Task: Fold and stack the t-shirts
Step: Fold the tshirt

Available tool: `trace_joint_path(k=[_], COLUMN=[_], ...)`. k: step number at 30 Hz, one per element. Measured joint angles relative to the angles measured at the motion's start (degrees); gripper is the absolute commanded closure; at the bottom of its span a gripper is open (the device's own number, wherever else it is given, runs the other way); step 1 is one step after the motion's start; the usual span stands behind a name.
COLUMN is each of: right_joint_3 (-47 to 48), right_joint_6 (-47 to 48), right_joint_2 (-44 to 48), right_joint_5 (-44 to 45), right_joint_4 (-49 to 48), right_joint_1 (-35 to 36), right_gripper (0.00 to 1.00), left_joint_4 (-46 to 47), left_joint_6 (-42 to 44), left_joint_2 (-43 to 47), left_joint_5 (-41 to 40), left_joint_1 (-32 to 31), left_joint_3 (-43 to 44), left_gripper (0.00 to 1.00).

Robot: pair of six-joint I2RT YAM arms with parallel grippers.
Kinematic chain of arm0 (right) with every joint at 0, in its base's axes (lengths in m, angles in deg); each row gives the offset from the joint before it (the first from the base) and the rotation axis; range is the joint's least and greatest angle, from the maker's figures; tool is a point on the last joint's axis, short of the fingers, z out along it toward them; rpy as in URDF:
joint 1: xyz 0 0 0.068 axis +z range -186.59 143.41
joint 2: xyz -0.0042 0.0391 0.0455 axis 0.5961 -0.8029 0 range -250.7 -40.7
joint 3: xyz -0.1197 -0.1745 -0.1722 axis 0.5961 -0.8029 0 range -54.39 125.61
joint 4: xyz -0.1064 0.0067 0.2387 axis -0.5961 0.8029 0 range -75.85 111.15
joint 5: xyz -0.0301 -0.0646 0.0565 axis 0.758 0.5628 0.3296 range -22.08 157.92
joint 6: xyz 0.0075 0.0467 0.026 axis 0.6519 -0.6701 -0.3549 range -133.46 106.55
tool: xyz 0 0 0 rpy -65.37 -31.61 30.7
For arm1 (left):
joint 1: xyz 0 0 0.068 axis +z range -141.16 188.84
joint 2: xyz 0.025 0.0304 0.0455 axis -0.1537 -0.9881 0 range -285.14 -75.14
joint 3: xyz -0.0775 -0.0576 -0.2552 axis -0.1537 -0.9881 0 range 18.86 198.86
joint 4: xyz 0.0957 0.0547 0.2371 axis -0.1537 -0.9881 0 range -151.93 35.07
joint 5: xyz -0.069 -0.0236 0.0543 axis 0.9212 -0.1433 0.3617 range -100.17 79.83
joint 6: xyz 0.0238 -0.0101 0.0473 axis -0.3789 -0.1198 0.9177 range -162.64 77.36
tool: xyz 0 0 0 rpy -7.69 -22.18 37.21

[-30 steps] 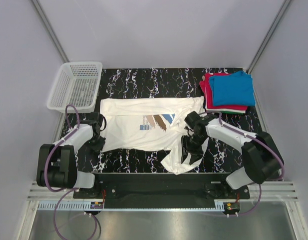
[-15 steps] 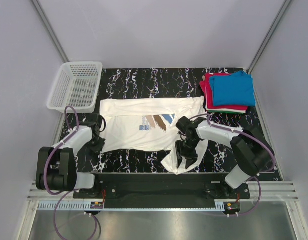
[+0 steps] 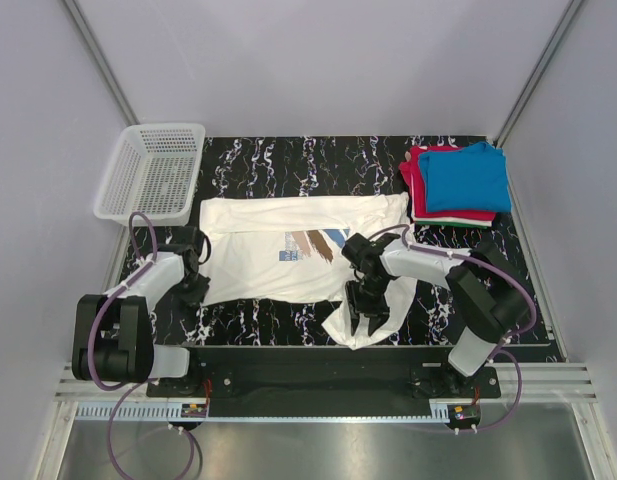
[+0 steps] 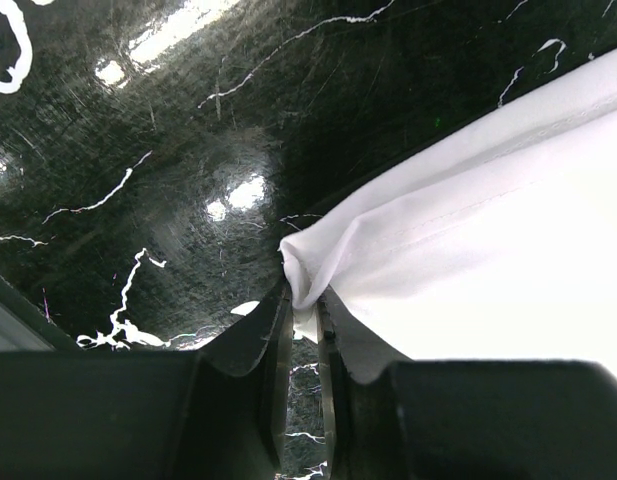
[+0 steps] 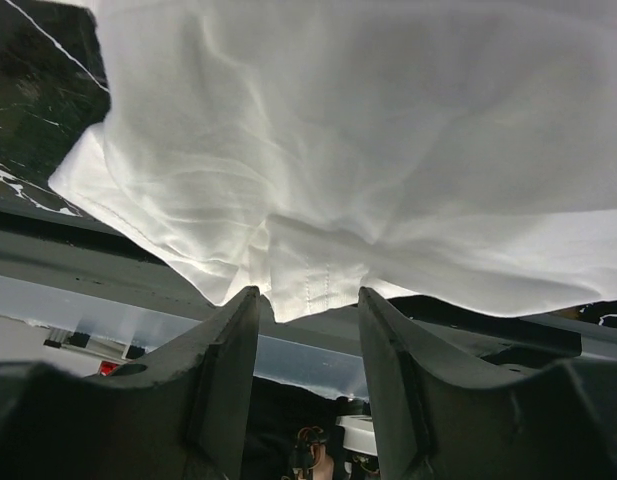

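My left claw [image 3: 198, 292] is pinched together on the white t-shirt [image 3: 278, 268], right on its near left corner. In the left wrist view the two fingers [image 4: 273, 350] meet with a small fold of the hem squeezed between them [image 4: 303, 300], and the rest of the cloth [image 4: 488, 250] runs off to the right over the black marbled table [image 4: 138, 150].

My right claw [image 3: 365, 312] sits at the shirt's near right end with its fingers apart. In the right wrist view both fingers [image 5: 228, 360] stand spread, and a stitched edge of the white cloth [image 5: 338, 150] dips down between their tips [image 5: 308, 300] without being squeezed. The cloth there is rumpled and reaches out to the table's near edge.

The white t-shirt lies spread across the middle of the table [image 3: 288, 155], long side running left to right, its blue and brown print facing up near the centre. Its left part is fairly flat, its near right part bunched under my right claw.

At the far right corner a folded blue t-shirt [image 3: 470, 178] rests on top of a folded red t-shirt [image 3: 418, 182], well apart from both claws. A white mesh basket [image 3: 148, 172] stands at the far left corner, just beyond the white shirt's far left end
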Motion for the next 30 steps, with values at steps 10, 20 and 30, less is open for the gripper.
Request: trace_joint_path(k=[10, 20, 30], right_joint_3=[1.0, 1.7, 3.6], right_joint_6=[-0.3, -0.7, -0.6], right_joint_2=[-3.0, -4.0, -3.0], right_joint_5=[1.7, 3.6, 6.3], right_joint_4=[0.3, 0.6, 3.9], right_joint_1=[0.7, 1.0, 1.0], right_gripper=[0.55, 0.85, 1.0], left_joint_4=[0.2, 0.4, 0.6], left_joint_6=[0.2, 0.6, 1.5], left_joint_2=[0.0, 0.0, 0.0], left_joint_5=[0.2, 0.3, 0.5], left_joint_1=[0.5, 0.9, 1.0], left_joint_3=[0.0, 0.0, 0.0], left_gripper=[0.83, 0.83, 0.85])
